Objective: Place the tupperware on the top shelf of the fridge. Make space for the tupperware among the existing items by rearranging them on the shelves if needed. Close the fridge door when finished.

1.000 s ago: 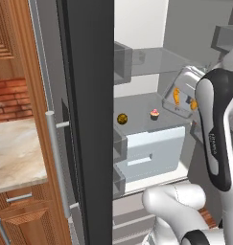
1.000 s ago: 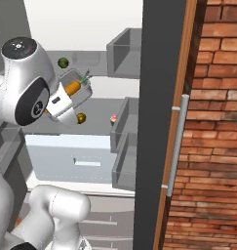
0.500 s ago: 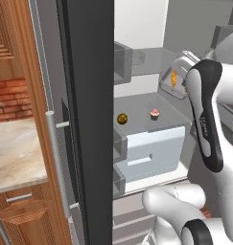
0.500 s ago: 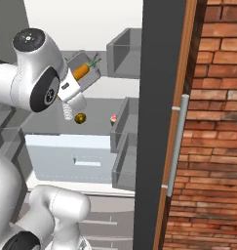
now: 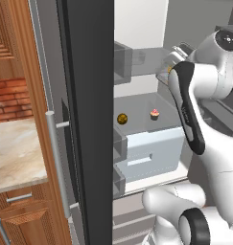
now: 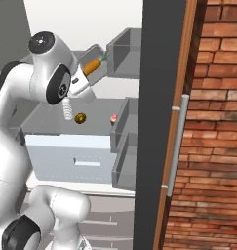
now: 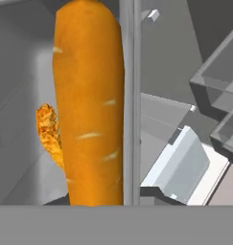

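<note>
— Up by the open fridge, we have the tool clamped tight on the tupperware, carrot inside, held in the air at the level of the top shelf.

— And the shelf below?

— On it we see the brown ball and the pink cupcake, apart from each other, above the pale drawer.

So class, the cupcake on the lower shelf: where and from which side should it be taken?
Probably the cupcake by its lower cup sides, from the open front: it stands upright, the pink top looks soft, and the brown ball sits apart, leaving room.
</note>
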You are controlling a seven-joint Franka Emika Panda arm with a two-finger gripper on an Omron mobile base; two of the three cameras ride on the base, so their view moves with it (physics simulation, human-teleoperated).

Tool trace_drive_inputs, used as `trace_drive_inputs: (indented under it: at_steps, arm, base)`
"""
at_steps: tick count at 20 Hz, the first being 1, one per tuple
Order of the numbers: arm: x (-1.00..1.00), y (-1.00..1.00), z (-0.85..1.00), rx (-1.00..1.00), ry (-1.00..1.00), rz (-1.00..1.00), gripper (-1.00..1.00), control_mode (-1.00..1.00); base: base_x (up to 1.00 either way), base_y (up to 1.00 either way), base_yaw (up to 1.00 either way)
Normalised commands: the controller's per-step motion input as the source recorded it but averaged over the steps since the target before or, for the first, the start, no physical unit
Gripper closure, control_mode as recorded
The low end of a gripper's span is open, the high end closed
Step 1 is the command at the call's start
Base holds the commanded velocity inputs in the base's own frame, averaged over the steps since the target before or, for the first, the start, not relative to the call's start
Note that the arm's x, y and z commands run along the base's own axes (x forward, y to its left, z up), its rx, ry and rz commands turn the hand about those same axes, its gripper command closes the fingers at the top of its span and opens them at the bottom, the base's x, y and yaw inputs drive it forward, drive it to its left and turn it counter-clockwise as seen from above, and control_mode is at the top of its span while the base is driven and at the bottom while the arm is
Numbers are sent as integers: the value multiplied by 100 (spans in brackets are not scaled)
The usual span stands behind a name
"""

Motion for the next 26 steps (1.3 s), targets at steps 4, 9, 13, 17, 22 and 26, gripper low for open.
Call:
trace_drive_inputs:
  at_steps: [4, 9, 13, 17, 22, 26]
  arm:
    - [59, -1, 37, 4, 0, -7, 100, -100]
    - [63, -17, 15, 3, 0, -9, 100, -100]
    - [76, -22, 0, 1, 1, -8, 100, -100]
    - [80, -23, 0, 1, 1, -6, 100, -100]
    - [77, -21, -1, 1, 4, -5, 100, -100]
    - [78, -3, -16, 0, 9, -5, 100, -100]
  base:
    - [0, 0, 0]
    - [0, 0, 0]
    - [0, 0, 0]
    - [0, 0, 0]
    - [0, 0, 0]
    - [0, 0, 0]
